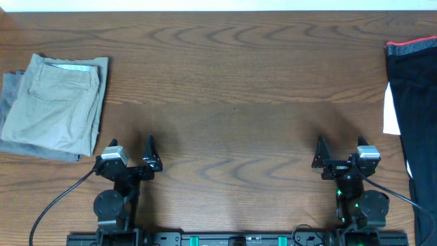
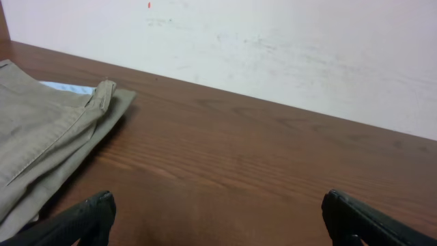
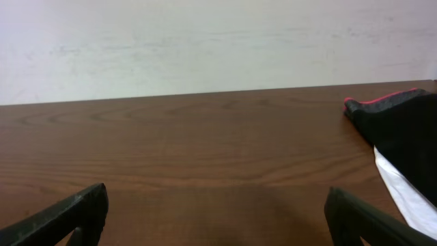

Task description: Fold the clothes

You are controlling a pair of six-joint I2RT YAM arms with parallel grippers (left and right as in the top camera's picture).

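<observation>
The black pants (image 1: 416,116) with a grey waistband edged in red-orange lie at the table's right edge, reaching from back to front. They also show at the right of the right wrist view (image 3: 403,126). My left gripper (image 1: 132,154) is open and empty near the front left. My right gripper (image 1: 339,152) is open and empty near the front right, left of the pants and apart from them. In the wrist views the left jaws (image 2: 217,215) and right jaws (image 3: 217,212) are spread wide over bare wood.
Folded tan khaki trousers (image 1: 58,102) lie at the back left, also in the left wrist view (image 2: 48,137). A white piece (image 1: 390,113) lies at the pants' left edge. The brown wooden table (image 1: 232,82) meets a pale wall (image 3: 205,41) at the back.
</observation>
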